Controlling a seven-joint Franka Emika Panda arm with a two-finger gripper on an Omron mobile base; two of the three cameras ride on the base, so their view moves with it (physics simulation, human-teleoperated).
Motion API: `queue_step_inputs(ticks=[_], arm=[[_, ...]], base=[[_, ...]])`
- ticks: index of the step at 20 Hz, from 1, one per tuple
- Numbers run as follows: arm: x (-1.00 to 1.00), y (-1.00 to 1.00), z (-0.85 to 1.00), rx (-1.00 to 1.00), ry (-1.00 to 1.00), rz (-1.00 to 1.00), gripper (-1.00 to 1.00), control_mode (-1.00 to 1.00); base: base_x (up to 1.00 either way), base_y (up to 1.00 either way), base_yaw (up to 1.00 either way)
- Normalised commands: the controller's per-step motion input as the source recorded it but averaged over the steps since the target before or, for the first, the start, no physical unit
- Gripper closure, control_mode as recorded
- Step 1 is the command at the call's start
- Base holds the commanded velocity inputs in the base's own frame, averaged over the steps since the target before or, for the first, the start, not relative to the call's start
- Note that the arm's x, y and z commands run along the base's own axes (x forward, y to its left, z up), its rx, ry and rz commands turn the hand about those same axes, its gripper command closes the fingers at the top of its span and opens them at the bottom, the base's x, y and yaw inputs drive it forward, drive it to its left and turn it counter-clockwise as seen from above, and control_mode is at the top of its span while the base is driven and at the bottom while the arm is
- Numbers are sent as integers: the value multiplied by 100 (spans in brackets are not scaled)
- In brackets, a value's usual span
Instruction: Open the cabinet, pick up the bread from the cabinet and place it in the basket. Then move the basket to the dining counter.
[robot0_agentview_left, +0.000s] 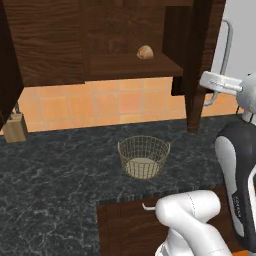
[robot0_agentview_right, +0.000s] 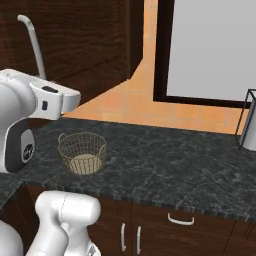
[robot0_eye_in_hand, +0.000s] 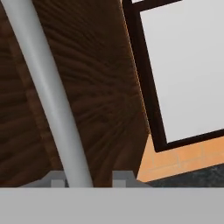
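The claw (robot0_eye_in_hand: 85, 178) is seen in the hand view with its two tips (robot0_eye_in_hand: 56, 179) set either side of the silver bar handle (robot0_eye_in_hand: 48, 96) of the cabinet door (robot0_eye_in_hand: 100, 87); the bar passes between them, but whether they are clamped on it or merely straddling cannot be told. In the left base view the door (robot0_agentview_left: 197, 60) is swung out edge-on, so the cabinet (robot0_agentview_left: 50, 40) is judged open.

Outward from there, the bread (robot0_agentview_left: 145, 52) is found on the wooden shelf (robot0_agentview_left: 130, 65) inside, at about 12 o'clock from the basket (robot0_agentview_left: 143, 157). The roll is judged light and a little soft: a gentle squeeze across its widest middle should be enough, since a hard pinch would likely dent it and its rounded crust could slip out of a grip placed too high.

The basket stands alone on the black marbled tabletop (robot0_agentview_left: 50, 175), well below the shelf, with nothing in it. It is judged light but springy; the thin wire mesh would flex, so the rim at one side is the likely place to be pinched, and a tilt should be expected when it is lifted from one edge.

A wooden knife block (robot0_agentview_left: 15, 127) is noted at 9 o'clock from the basket, well apart.
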Motion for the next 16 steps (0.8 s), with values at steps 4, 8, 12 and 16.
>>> queue_step_inputs(ticks=[4,8,12,16], arm=[[-5,-100,-7,10,0,1,100,-100],[-1,-100,-8,11,0,2,100,-100],[1,-100,-17,13,0,2,100,-100],[20,-100,-19,16,0,7,100,-100]], base=[[0,0,0],[0,0,0],[0,0,0],[0,0,0]])
